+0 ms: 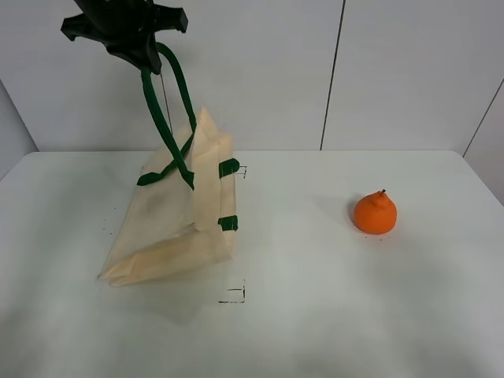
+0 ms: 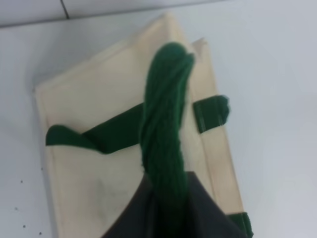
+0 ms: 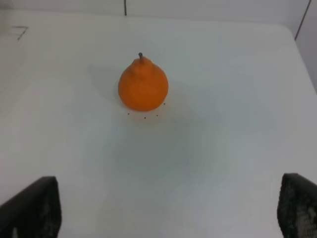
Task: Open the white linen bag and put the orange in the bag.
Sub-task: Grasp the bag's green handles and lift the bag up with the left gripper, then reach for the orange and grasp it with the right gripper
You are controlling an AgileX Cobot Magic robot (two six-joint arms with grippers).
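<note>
The white linen bag [image 1: 177,228] is at the left of the table, its top lifted and its bottom resting on the surface. My left gripper [image 1: 138,49] is high above it, shut on one dark green handle [image 1: 167,110], which is pulled taut. In the left wrist view the handle [image 2: 166,119] runs up into the gripper [image 2: 163,213] over the bag [image 2: 94,168]. The orange [image 1: 375,213] stands upright at the right, apart from the bag. In the right wrist view the orange [image 3: 143,85] is ahead of my open, empty right gripper [image 3: 163,206].
The white table [image 1: 331,315] carries small black corner marks in front of the bag [image 1: 235,295] and behind it [image 1: 242,169]. A white panelled wall stands behind the table. The right arm does not show in the exterior high view.
</note>
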